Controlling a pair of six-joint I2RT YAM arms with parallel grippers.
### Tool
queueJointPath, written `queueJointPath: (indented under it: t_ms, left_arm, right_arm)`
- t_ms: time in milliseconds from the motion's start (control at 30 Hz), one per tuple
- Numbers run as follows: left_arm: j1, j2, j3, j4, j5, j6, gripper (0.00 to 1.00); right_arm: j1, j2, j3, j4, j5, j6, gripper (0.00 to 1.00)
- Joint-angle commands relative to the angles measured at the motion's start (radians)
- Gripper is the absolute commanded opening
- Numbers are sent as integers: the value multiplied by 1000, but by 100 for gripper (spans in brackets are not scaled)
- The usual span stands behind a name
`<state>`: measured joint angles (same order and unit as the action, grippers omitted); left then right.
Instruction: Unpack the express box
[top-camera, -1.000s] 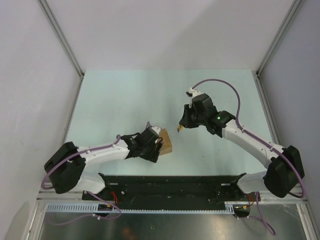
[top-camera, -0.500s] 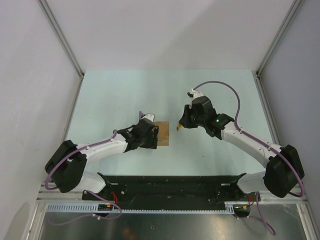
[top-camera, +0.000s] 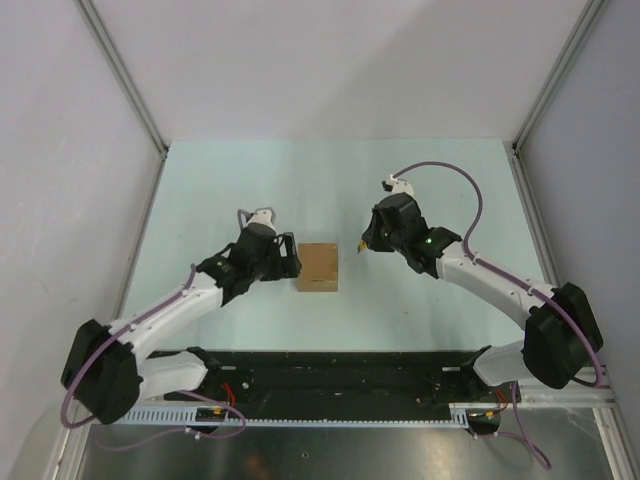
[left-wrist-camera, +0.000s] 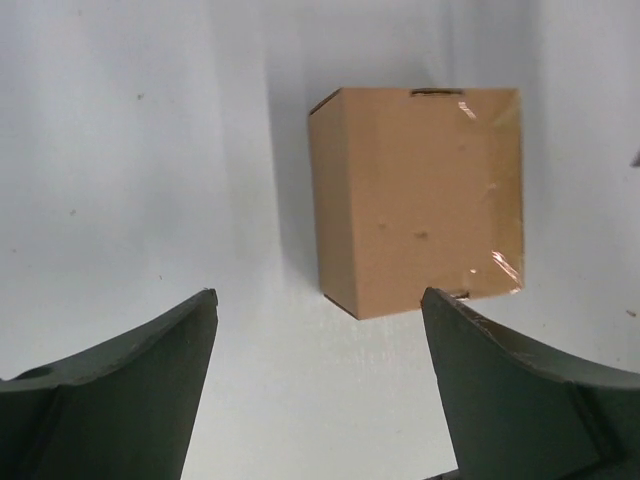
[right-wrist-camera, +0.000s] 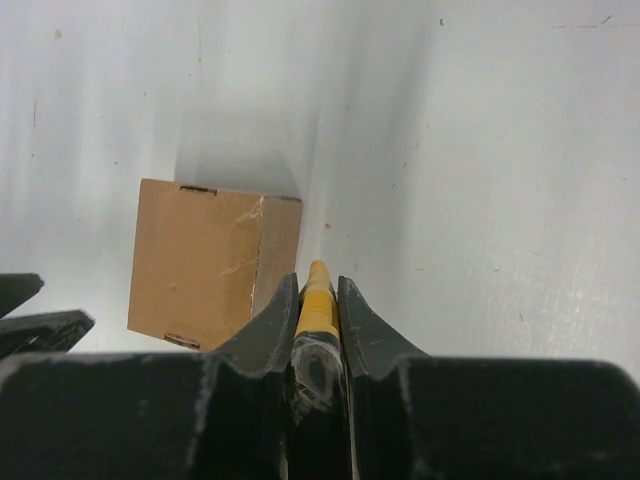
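Pale green tabletop (top-camera: 250, 180), closed in by plain light walls with aluminium frame posts at the far corners. Both arm bases sit on a black mounting rail (top-camera: 340, 370) at the near edge.

Left arm: stretched low from the near-left base, running diagonally forward and inward, wrist angled down. Left gripper (top-camera: 290, 258) points at the left side of the express box (top-camera: 318, 267). Jaws are spread wide with nothing between them. The wrist view shows the box ahead of the fingers (left-wrist-camera: 130, 380), clear of both. My read: lined up to brace or clamp the box from the side so it doesn't slide under a cut.

The box sits flat on the tabletop, about mid-table between the two grippers. Flaps are down and the lid is not opened yet. Glossy streaks across the top look like clear tape, with a seam running along that face.

Right arm: base near-right, elbow pushed out to the right, forearm folding back inward toward centre, wrist pitched down. Right gripper (top-camera: 363, 243) is clamped tight on the yellow cutter knife (right-wrist-camera: 318, 310), whose tip pokes out past the fingertips. The tip is just beside the box's right edge, near the far corner, not touching. The knife is held in line with the fingers, likely so the wrist can drag the tip straight along the seam.

Beyond the grippers there's bare tabletop up to the back wall.

Judgement: early stage, cut not started.
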<state>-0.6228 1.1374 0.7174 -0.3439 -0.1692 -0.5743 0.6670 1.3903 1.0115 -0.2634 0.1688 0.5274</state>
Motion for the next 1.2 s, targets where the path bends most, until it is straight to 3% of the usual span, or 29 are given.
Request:
queueJointPath:
  t_ms: [0, 133, 500, 867, 1167]
  left_arm:
    - [44, 117, 68, 3, 91, -93, 89]
    - [66, 252, 106, 49, 215, -146, 91]
    - [130, 331, 40, 284, 491, -360, 89]
    - [138, 334, 1, 324, 525, -450, 83]
    - [152, 259, 60, 299, 289, -230, 83]
  right_arm:
    - [31, 13, -1, 32, 74, 34, 0]
    - [49, 29, 4, 59, 93, 57, 0]
    - [72, 53, 16, 69, 123, 69, 0]
    - [89, 73, 30, 142, 164, 3, 0]
    - [131, 79, 32, 220, 193, -122, 0]
